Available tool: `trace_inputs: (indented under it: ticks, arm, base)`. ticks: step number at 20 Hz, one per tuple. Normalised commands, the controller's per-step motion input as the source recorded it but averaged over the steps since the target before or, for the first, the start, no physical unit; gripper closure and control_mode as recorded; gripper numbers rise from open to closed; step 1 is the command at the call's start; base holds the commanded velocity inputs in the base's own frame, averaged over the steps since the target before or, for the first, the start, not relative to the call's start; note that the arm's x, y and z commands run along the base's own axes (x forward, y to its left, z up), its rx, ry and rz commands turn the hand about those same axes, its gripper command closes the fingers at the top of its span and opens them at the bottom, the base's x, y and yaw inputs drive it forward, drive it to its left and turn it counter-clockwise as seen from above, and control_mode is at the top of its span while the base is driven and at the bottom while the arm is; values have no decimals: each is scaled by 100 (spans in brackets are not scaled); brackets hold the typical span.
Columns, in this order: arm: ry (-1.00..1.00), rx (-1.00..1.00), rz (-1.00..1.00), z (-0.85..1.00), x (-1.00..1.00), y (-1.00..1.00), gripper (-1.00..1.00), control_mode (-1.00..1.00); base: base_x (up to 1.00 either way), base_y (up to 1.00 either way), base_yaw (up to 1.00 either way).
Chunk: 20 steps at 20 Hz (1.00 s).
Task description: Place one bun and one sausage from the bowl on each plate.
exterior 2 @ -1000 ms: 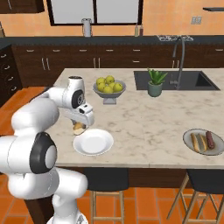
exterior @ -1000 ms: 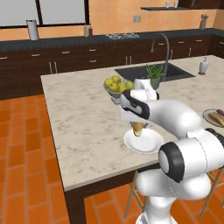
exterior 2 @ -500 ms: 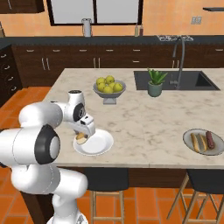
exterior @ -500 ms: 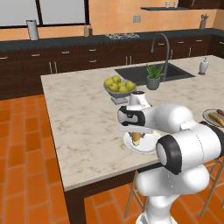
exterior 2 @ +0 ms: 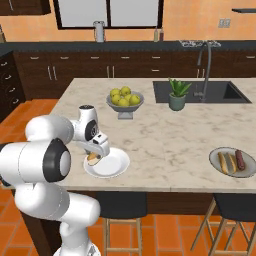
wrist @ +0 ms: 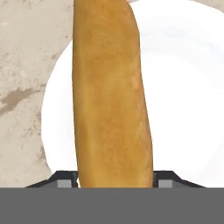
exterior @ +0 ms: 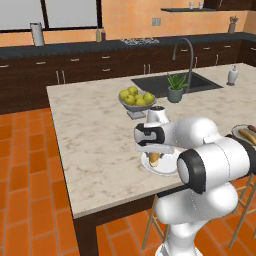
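My gripper [exterior: 154, 156] is shut on a golden-brown bun [exterior: 154, 160], held low over the left part of a small pale plate [exterior: 167, 170] near the island's front edge. The right base view shows the same bun [exterior 2: 93, 158] in the gripper [exterior 2: 96, 153] at the plate's [exterior 2: 112, 167] left rim. In the hand view the bun [wrist: 109, 96] stands lengthwise between the fingertips [wrist: 162, 179], over the white plate [wrist: 183, 109]. I cannot tell whether the bun touches the plate. A second plate [exterior 2: 214, 156] at the far right carries a bun [exterior 2: 226, 162] and a sausage [exterior 2: 240, 159]. The bowl is in view behind the near plate.
A pale footed bowl of yellow-green fruit [exterior 2: 124, 99] stands behind the near plate. A potted plant [exterior 2: 176, 95] sits beside the sink [exterior 2: 200, 91] and its faucet [exterior 2: 205, 65]. Stools [exterior 2: 120, 220] stand under the island's front edge.
The hand has come down with the bun, from above the plate to just over its left part. The grip on the bun has not changed.
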Motion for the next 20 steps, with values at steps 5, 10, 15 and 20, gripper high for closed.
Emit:
trace_inputs:
  ticks: [5, 10, 15, 20]
  arm:
    - [0, 0, 0, 0, 0, -11, -100, -100]
    - [0, 0, 1, 1, 0, -10, -100, -100]
    - [0, -12, 2, 64, -35, 6, -100, -100]
    - [-2, -8, 7, 65, -80, 10, -100, -100]
  base:
    - [0, 0, 0]
    - [0, 0, 0]
    - [0, 0, 0]
    - [0, 0, 0]
